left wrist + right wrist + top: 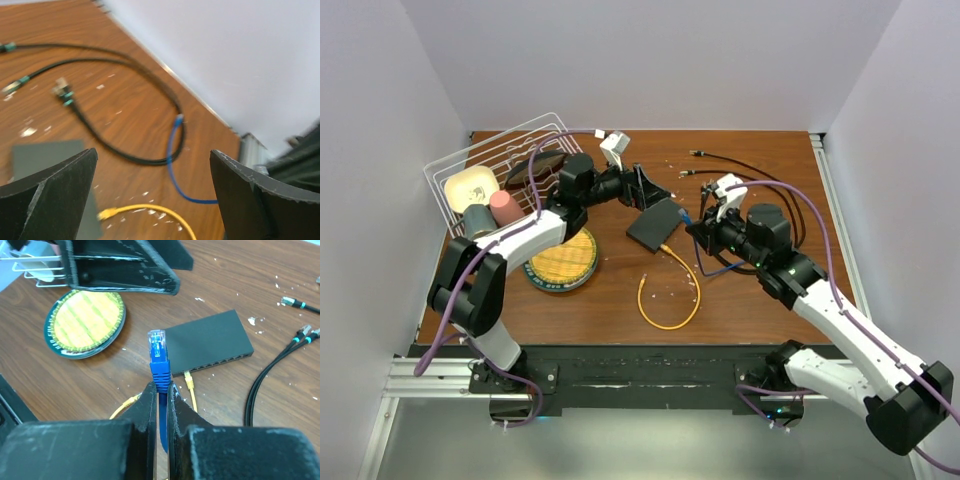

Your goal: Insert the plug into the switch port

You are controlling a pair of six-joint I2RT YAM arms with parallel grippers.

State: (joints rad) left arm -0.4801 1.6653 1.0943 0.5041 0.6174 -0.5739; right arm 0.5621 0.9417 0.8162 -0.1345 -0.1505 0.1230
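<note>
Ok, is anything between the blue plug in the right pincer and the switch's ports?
Right wrist view: only bare table between blue plug and switch; a yellow cable meets the port row just beside.

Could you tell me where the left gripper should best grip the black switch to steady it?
Probably the switch by its long rear edge, coming from the side opposite the ports: its body is thin and flat, and the port face, holding the yellow cable, must stay free.
</note>
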